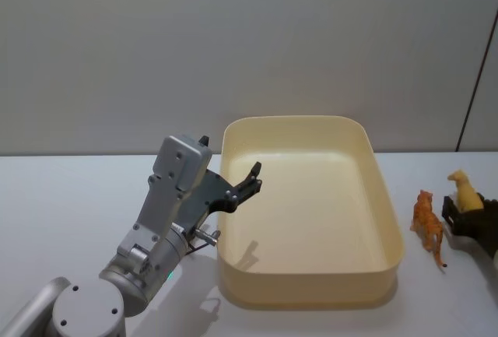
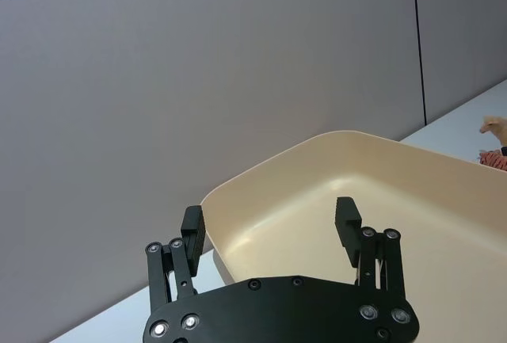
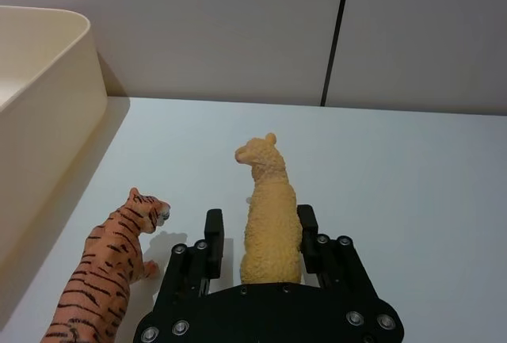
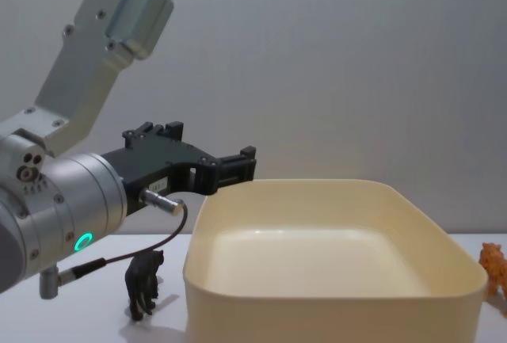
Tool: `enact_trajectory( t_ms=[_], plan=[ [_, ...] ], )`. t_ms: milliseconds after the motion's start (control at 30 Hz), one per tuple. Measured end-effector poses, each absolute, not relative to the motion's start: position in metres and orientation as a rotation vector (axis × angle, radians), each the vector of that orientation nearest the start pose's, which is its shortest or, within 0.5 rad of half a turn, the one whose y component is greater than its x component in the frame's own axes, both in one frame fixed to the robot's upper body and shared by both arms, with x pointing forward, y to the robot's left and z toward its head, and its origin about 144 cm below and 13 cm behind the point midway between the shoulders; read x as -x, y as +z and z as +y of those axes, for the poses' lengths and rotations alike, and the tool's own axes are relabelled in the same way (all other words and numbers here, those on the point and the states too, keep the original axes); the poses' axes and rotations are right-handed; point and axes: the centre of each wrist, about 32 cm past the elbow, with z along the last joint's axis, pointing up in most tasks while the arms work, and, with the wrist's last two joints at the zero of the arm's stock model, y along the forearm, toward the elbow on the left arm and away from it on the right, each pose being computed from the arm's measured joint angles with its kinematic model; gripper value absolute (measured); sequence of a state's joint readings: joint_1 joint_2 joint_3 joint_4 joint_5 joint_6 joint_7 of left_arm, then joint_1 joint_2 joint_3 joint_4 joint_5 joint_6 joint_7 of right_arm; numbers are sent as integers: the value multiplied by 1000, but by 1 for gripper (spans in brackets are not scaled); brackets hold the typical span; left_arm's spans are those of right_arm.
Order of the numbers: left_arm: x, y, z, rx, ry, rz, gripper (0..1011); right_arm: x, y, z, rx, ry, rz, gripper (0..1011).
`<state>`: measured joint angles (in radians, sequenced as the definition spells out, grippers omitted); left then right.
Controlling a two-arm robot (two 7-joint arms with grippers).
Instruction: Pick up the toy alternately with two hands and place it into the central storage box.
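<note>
The cream-yellow storage box stands mid-table with nothing inside. Right of it stand a striped orange tiger toy and a pale yellow llama toy. My right gripper sits low at the llama, open. In the right wrist view its fingers straddle the llama, with a small gap on the tiger's side. My left gripper hovers open and empty over the box's left rim. The left wrist view shows the left gripper above the box.
A small black animal figure stands on the table left of the box, below my left arm. The tiger stands close beside the llama and the right gripper's finger. A plain grey wall runs behind the table.
</note>
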<state>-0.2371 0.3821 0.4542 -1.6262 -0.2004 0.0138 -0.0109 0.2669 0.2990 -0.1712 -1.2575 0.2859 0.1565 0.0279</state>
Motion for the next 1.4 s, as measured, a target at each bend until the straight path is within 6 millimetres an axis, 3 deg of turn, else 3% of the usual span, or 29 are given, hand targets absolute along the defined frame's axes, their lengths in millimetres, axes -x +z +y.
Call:
enact_trajectory(
  t_ms=[167,267,800,1400],
  plan=[
    [-492,1204,198,-61,1124,-268,1001,-530,1139,-293,224,-1472,142,408],
    [-492,1204,198,-61,1124,-268,1001,-530,1139,-293,220,-1473,137,362],
    [-492,1204,198,-61,1124,-268,1001,-528,1158,-290,125,-1490,-15,355],
    [-492,1204,198,-61,1124,-268,1001,-539,1199,-278,22,-1306,-139,355]
  ],
)
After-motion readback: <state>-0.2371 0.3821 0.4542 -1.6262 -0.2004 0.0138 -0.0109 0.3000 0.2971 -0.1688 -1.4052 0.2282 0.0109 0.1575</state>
